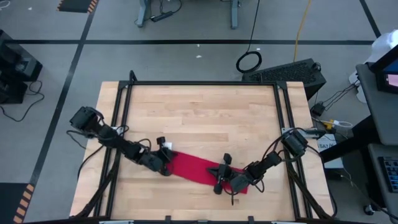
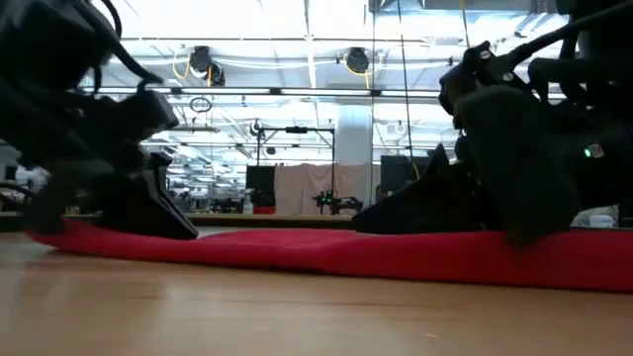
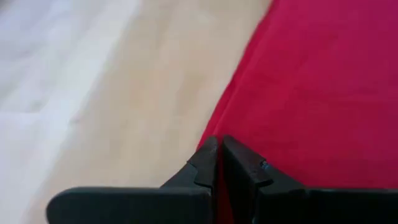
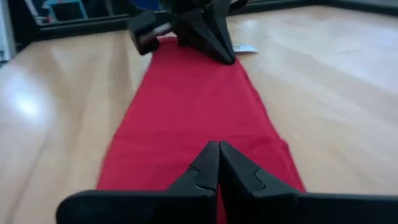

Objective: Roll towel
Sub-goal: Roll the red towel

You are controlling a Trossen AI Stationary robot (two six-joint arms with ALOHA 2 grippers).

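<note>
Towel (image 1: pixel 198 168) lies flat as a long strip on the wood surface (image 1: pixel 205 115), stretched from the left pincer past the right one. Left pincer (image 3: pixel 217 149) closed, tips pinching the towel's edge. Right pincer (image 4: pixel 217 152) closed, tips over the towel's middle. The high and right wrist views show the white tag (image 4: pixel 245 48), beside the left pincer.

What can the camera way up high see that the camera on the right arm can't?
Only the high view shows the whole table with its black frame, the grey floor around it, both arms reaching in from the sides, and the coiled cable on the floor.

Both views show the small white tag at the towel's far end, and the right gripper shut, tips down over the towel's middle.

Both show the red towel lying as a long folded strip, not yet rolled, and the left gripper down on its far end.
</note>
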